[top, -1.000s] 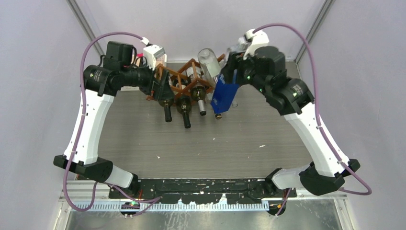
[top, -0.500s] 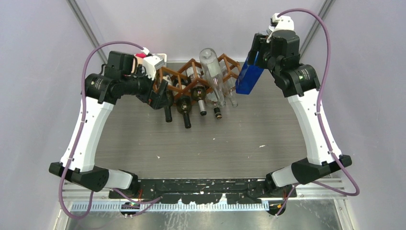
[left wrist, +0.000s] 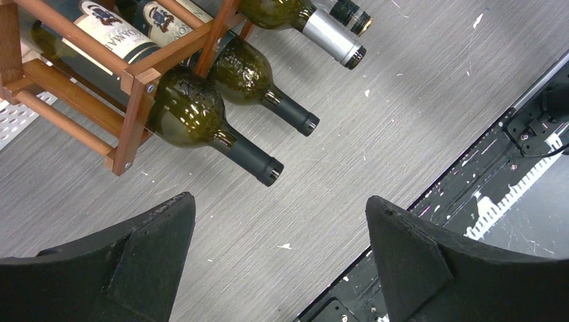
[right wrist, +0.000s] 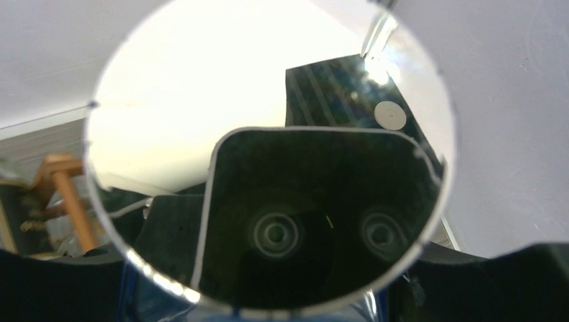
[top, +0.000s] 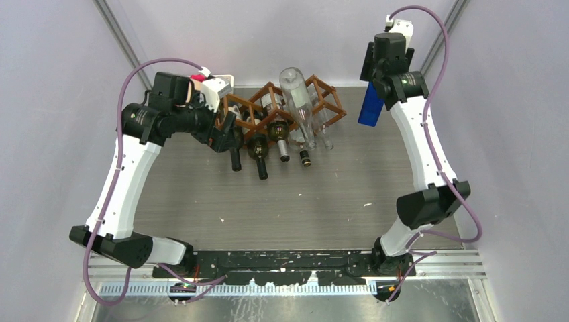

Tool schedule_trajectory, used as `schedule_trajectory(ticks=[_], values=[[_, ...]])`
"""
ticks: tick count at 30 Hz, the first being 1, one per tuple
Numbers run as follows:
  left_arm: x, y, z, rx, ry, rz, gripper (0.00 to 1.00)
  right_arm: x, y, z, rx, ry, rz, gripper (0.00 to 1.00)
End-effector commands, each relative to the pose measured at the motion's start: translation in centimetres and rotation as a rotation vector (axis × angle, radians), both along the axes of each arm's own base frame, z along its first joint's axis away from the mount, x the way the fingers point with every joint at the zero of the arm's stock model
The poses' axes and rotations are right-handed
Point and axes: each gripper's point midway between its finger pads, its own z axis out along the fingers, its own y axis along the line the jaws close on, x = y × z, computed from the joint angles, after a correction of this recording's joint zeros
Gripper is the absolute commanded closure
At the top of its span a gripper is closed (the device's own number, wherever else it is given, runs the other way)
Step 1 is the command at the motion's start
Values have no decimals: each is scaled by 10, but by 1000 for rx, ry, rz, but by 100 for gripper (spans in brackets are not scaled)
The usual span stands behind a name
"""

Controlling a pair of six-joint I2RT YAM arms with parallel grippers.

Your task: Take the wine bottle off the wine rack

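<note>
The brown wooden wine rack [top: 258, 111] stands at the back centre of the table and holds several bottles. My right gripper [top: 377, 79] is shut on a blue wine bottle [top: 369, 107], which hangs clear of the rack to its right, near the back wall. In the right wrist view the bottle's round shiny base [right wrist: 268, 134] fills the frame between my fingers [right wrist: 60, 282]. My left gripper [top: 225, 131] is open and empty at the rack's left end. The left wrist view shows it [left wrist: 278, 201] above bare table, near the rack's corner [left wrist: 137, 87].
A clear bottle [top: 295, 94] lies on top of the rack. Dark green bottles [left wrist: 201, 114] [left wrist: 248, 70] and a silver-capped one [left wrist: 315, 30] stick out of the rack's front. A white perforated basket edge [left wrist: 17, 117] shows behind the rack. The side walls are close.
</note>
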Motion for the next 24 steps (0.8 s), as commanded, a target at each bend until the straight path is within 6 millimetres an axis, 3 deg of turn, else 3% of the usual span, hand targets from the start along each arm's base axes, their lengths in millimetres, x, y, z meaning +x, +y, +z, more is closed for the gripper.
schedule_trajectory(ticks=[1,7,13,24], values=[[10,1,10,0,-67,5,4,32,-12,81,28,-352,-75,99],[11,-2,7,-7,-48,2,5,79,-7,38,40,-355,-48,99],[15,-1,0,6,-32,0,5,112,3,0,47,-346,-15,99],[29,-1,-10,24,-11,2,9,147,16,-32,58,-368,46,99]])
